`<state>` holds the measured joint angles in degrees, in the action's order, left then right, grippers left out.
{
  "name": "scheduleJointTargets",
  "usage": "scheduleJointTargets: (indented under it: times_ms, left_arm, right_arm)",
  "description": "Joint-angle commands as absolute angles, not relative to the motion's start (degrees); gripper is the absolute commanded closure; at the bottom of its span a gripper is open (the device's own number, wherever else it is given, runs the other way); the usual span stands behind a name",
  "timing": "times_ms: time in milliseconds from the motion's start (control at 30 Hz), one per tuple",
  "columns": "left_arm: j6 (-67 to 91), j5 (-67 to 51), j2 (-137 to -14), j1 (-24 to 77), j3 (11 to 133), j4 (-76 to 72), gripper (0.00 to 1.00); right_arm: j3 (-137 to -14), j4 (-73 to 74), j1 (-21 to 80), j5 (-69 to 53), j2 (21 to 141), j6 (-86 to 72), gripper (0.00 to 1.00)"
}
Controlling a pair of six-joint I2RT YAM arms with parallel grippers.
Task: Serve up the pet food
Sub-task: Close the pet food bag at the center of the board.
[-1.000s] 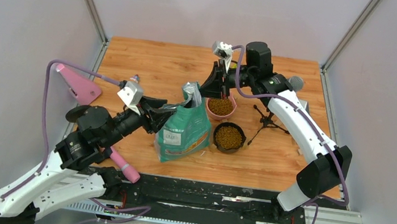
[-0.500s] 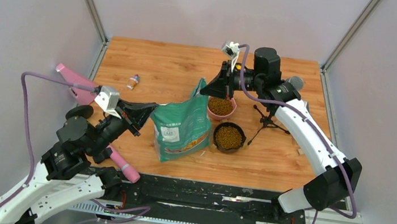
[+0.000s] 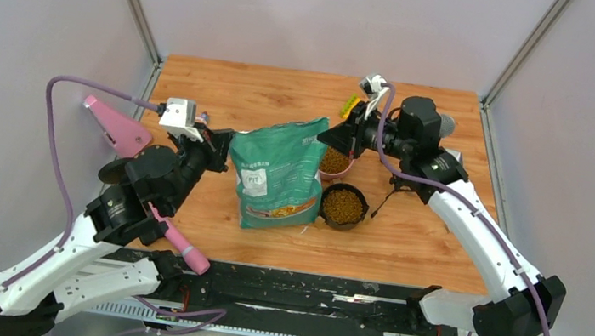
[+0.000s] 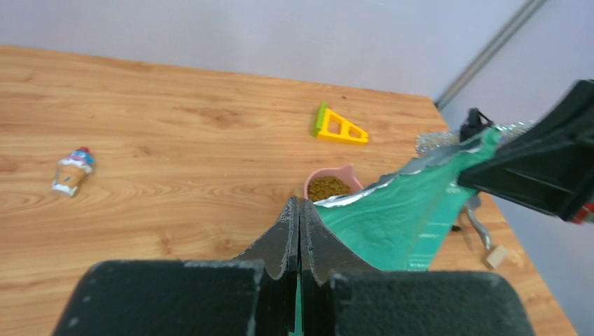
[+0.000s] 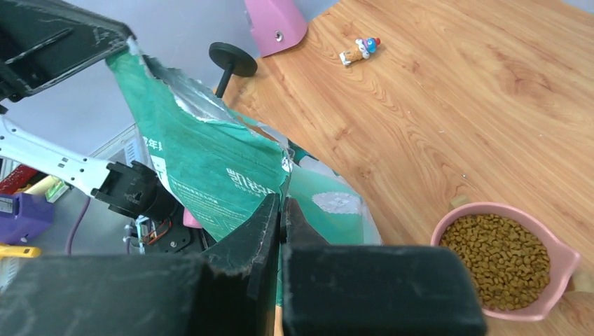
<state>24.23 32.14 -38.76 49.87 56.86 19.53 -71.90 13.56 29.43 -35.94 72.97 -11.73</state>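
Table [image 3: 226, 91]: bag [image 3: 276, 174], black bowl [image 3: 323, 206], pink bowl [image 3: 338, 178]

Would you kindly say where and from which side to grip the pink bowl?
Likely the rim of the pink bowl, pinched from above on its far side: upright and full of kibble, it offers only that rim, and the pet food bag crowds its left.

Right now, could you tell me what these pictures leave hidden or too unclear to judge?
- Inside of bag: every view; its top is stretched taut between left hand and right hand.
- Pink bowl of kibble: top view; partly behind bag and right hand.
- Black bowl: outside both wrist views.
- Toy: top view; partly behind left hand.
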Motion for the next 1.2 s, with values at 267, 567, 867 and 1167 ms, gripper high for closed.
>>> scheduleJointTargets:
  times_ms: [267, 567, 867, 1167]
  left_arm:
    - [17.40, 25.39, -38.59, 49.57, 56.39, 17.71, 1.00]
    - [15.88, 17.41, -36.65, 49.57, 55.72, 17.63, 1.00]
    - [16.21, 19.55, -36.59, 49.58, 55.15, 17.71, 1.00]
    - [21.99, 36.23, -37.31, 49.58, 56.83, 22.01, 1.00]
  right_arm:
    - [-72.60, 7.71, 26.89, -53.81, 74.25, -0.44, 0.92]
    - [-81.08, 7.56, 27.10, -65.00, 84.34, -0.79, 0.58]
    - [-78.21, 5.68, 29.11, -67.54, 81.02, 7.82, 0.29]
    - [-80.66, 6.27, 29.17, -62.02, 81.44, 2.29, 1.00]
